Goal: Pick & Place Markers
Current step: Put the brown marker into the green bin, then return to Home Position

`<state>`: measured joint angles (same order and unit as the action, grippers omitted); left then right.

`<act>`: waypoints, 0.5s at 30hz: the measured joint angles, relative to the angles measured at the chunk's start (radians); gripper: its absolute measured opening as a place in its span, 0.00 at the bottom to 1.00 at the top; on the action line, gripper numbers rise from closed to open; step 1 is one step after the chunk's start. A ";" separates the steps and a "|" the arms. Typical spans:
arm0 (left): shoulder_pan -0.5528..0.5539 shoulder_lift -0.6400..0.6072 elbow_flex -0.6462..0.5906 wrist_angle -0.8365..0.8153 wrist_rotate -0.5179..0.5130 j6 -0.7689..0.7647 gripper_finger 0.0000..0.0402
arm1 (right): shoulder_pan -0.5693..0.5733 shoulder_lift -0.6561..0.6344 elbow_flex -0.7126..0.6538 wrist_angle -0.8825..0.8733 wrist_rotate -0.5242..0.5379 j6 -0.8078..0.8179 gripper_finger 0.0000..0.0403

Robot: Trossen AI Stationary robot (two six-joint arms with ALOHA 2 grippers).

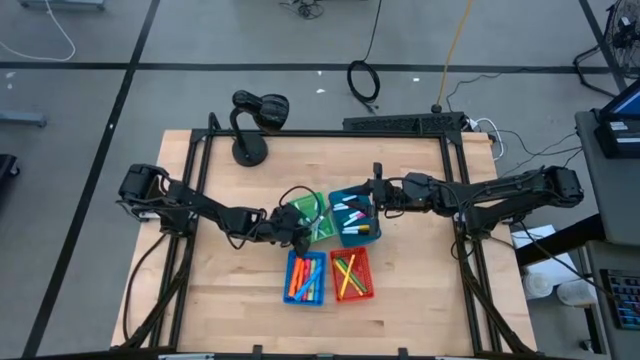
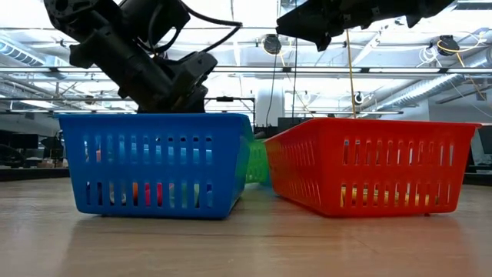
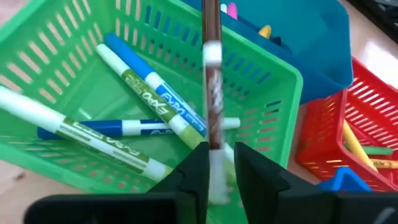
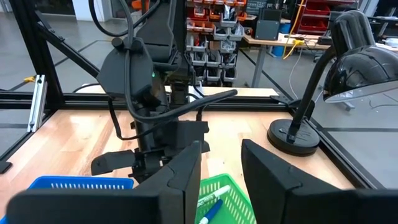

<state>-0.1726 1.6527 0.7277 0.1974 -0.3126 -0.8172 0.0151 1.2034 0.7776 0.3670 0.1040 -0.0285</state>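
Observation:
My left gripper (image 3: pixel 221 152) hangs tipped down over the near rim of the green bin (image 3: pixel 267 81), which is seen from above as the green bin (image 1: pixel 308 215). A brown marker (image 3: pixel 212 74) with a white barrel stands between its fingers, pointing out over the bin. The gap between the fingers is wider than the marker. Green and blue markers (image 3: pixel 155 106) lie flat on the green bin's floor. My right gripper (image 4: pixel 221 155) waits open and level above the teal bin (image 1: pixel 355 215), with nothing between its fingers. My left gripper has the brown marker's white lower end (image 3: pixel 214 162) between its two fingers, with the marker lying along them. The marker sits close to one finger (image 3: pixel 196 168), and a gap shows beside the other. Whether that finger touches it, I cannot tell. The marker's far end reaches past the green bin's rim, toward the teal bin.
A blue bin (image 1: pixel 290 277) and a red bin (image 1: pixel 370 275), both with markers inside, stand side by side toward the near edge. The teal bin (image 3: pixel 298 37) holds more markers. A black desk lamp (image 1: pixel 250 150) stands at the far left of the table.

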 joint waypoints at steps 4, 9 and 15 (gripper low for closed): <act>0.000 -0.005 0.000 0.021 0.001 0.026 0.26 | 0.000 0.000 0.000 0.001 0.000 -0.001 0.25; 0.000 -0.027 0.000 0.042 0.008 0.057 0.35 | 0.000 0.000 0.000 0.001 0.000 -0.001 0.25; 0.011 -0.117 -0.002 0.078 0.086 0.199 0.44 | 0.000 0.000 0.000 0.003 0.000 -0.011 0.25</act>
<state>-0.1612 1.5362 0.7254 0.2754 -0.2263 -0.6180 0.0151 1.2031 0.7776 0.3698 0.1040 -0.0399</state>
